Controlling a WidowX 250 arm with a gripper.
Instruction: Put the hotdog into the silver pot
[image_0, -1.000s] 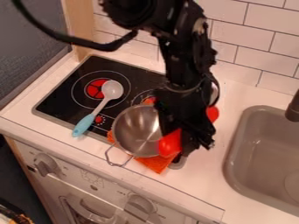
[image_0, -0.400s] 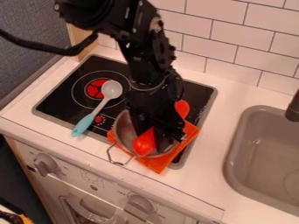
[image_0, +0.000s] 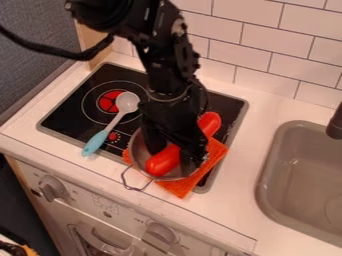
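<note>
- White tiled wall (image_0: 274, 37) behind; pale counter (image_0: 244, 185) with inset stove (image_0: 70, 111); sink (image_0: 304, 170) to one side.
- Hotdog (image_0: 162, 161): near end inside the pot (image_0: 138, 152), far end sticking out past the opposite rim, upper side toward the wall. Lies aslant.
- Hand (image_0: 176, 157): over the pot, fingers spread wide either side of the hotdog. Looks like a release; cannot tell whether either finger touches it.
- Risk 1: far end hangs outside. If weight favours that end, hotdog may tip out onto the cloth (image_0: 176, 188) or stove. Cause: placement off-centre, length across the rim.
- Risk 2: a finger snags the hotdog or rim on lifting. Cause: both fingers close in around it; a sideways exit would drag. Straight up seems safer.
- Risk 3: pot slides or tilts if pushed. Cause: it sits on loose cloth, probably light.
- Risk 4: wide swing toward the spoon (image_0: 98, 143) could knock it; lesser concern, it lies apart from the hand.
- Judgement: nearly done; far end probably needs a nudge inward.
</note>
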